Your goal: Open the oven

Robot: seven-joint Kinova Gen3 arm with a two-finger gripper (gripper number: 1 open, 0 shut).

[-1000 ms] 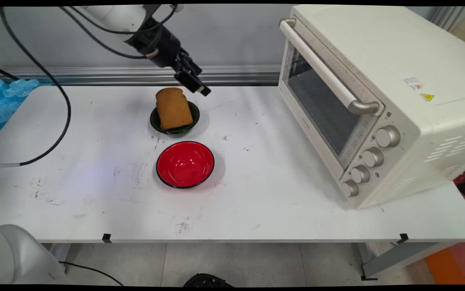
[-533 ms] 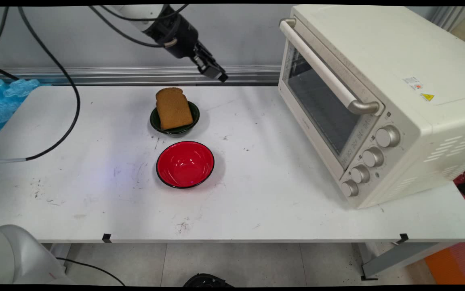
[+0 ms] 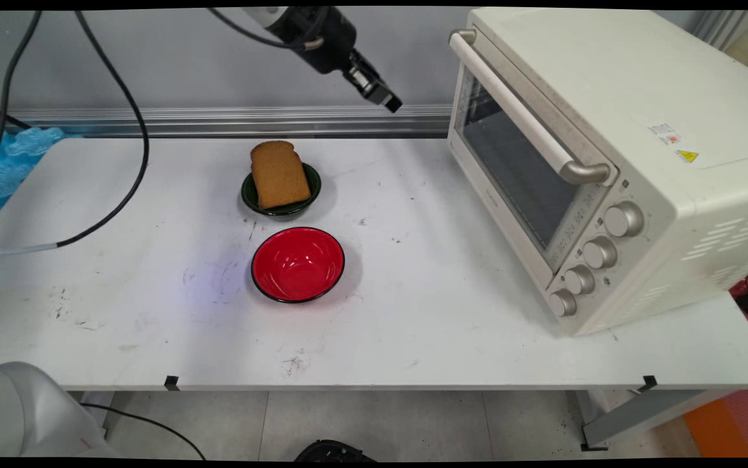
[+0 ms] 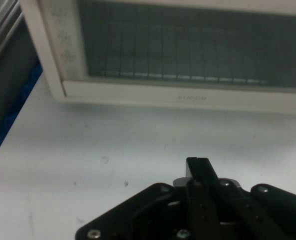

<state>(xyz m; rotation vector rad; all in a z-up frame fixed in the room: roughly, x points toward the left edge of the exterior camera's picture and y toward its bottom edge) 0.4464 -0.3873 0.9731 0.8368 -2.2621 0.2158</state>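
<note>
My black gripper [image 3: 386,101] hangs high above the back of the table, between the bread and the oven, pointing down to the right. In the hand view the gripper [image 4: 198,167] shows its fingers pressed together, shut, with nothing between them. It faces the cream toaster oven [image 3: 607,156], whose glass door [image 4: 187,45] is closed and fills the top of the hand view. A brown slice of bread [image 3: 279,174] leans in a small dark green bowl [image 3: 252,198], well left of and below the gripper. An empty red bowl [image 3: 297,264] stands in front of it.
The oven's long handle [image 3: 516,110] and several knobs [image 3: 598,252] face the table's middle. Black cables [image 3: 127,117] hang at the left. Blue packing material [image 3: 3,156] lies at the far left. A metal rail [image 3: 205,120] runs along the wall.
The gripper has moved up and to the right, away from the bread and towards the oven. The cables have swung with it. The bread and both bowls have stayed put.
</note>
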